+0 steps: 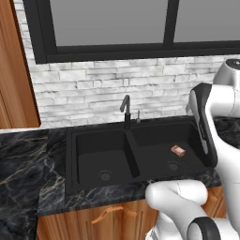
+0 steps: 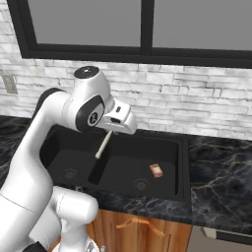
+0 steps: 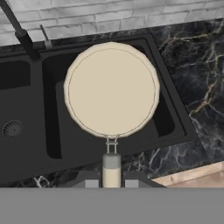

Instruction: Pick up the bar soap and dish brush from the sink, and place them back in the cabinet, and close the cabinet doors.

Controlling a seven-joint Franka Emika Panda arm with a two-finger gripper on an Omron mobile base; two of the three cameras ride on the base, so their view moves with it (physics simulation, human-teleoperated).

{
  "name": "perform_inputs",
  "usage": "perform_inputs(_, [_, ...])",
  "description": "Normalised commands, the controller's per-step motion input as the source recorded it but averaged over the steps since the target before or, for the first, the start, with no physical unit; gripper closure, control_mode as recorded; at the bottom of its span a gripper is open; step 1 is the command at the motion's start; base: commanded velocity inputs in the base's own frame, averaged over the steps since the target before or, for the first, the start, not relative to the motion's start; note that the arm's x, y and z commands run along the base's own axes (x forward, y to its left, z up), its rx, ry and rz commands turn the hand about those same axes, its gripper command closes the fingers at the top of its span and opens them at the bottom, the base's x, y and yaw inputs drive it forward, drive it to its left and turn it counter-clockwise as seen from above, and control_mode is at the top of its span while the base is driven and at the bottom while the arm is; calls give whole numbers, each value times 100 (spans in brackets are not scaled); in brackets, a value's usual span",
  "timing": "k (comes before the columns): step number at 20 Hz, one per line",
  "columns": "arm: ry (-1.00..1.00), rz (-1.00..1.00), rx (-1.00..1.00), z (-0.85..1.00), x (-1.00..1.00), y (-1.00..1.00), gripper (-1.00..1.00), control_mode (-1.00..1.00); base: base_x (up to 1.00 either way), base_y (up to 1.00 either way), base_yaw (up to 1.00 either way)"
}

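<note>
Two dark fingertips (image 3: 92,183) of the gripper (image 3: 111,183) stand closed on the pale handle of the dish brush (image 3: 111,89), clamping it from both sides, so the brush is held up in the air above the sink (image 3: 175,127). Seen from the hand, the round cream head of the brush spreads out straight ahead of the gripper, hiding much of the basin beyond it, with the thin handle running back from the head into the gap between the fingertips. In the right base view the handle (image 2: 103,144) hangs down from under the hand, slanting toward the divider between the two basins. The bar soap (image 2: 156,170) lies below and apart from the gripper, on the floor of the basin on the gripper's right, close to that basin's round drain (image 2: 141,185); in the left base view the same pinkish block (image 1: 177,150) sits just above the drain and beside the white arm. Beyond the gripper, at the back rim of the sink, the slim black faucet (image 3: 19,33) rises against the pale brick wall (image 3: 109,17). Dark marbled counter (image 3: 197,78) surrounds the sink to the right of the held brush.
</note>
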Motion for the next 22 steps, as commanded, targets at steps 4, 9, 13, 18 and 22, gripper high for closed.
perform_inputs(4, [0, 1, 0, 14, -12, 25, 100, -100, 0, 0, 0])
perform_inputs(9, [0, 0, 0, 3, -11, 9, 100, -100, 0, 0, 0])
perform_inputs(13, [0, 0, 0, 2, -3, 3, 100, 100, -5, 1, 1])
perform_inputs(18, [0, 0, 0, 0, 0, 0, 100, 100, -42, -18, 3])
perform_inputs(22, [0, 0, 0, 0, 0, 0, 100, 100, -79, -38, 4])
